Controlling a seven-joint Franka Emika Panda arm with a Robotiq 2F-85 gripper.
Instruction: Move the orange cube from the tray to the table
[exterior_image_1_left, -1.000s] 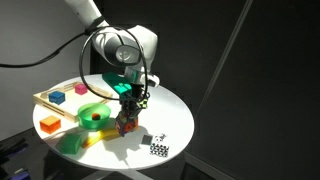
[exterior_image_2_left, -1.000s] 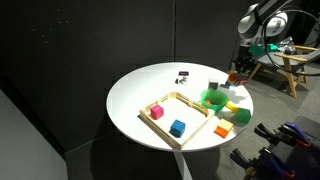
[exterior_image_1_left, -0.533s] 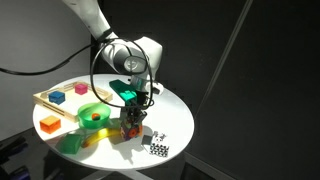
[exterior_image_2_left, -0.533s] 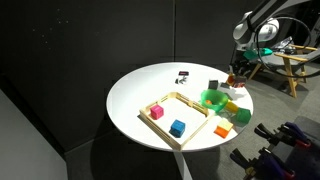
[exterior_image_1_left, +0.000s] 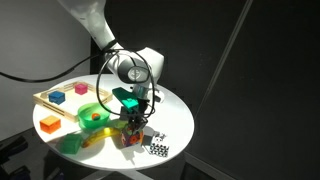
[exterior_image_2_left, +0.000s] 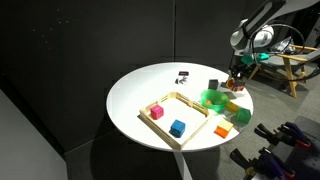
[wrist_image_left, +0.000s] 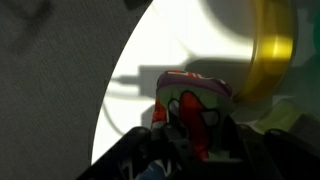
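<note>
The gripper (exterior_image_1_left: 131, 129) hangs low over the table (exterior_image_1_left: 176, 114), clenched on the orange cube (wrist_image_left: 195, 100). In the wrist view the cube sits wedged between the dark fingers. It is well clear of the tray (exterior_image_2_left: 192, 112), which lies far off beyond the green bowl (exterior_image_1_left: 95, 115). So the carry looks all but done, and only the set-down remains.

From where I stand, I cannot tell whether the cube's underside already rests on the white top or hangs just above it. That is the main worry. If the fingers let go with a gap underneath, the cube may bounce or tumble.

The spot is awkward too. The bowl sits just beside the gripper on one side. A checkered cube (exterior_image_1_left: 158, 149) lies near it on the other side, and the table's edge is not far past that. A sideways drift during the lowering could nudge the bowl. A cube that sticks to one finger as the gripper opens could be flicked toward the rim.
</note>
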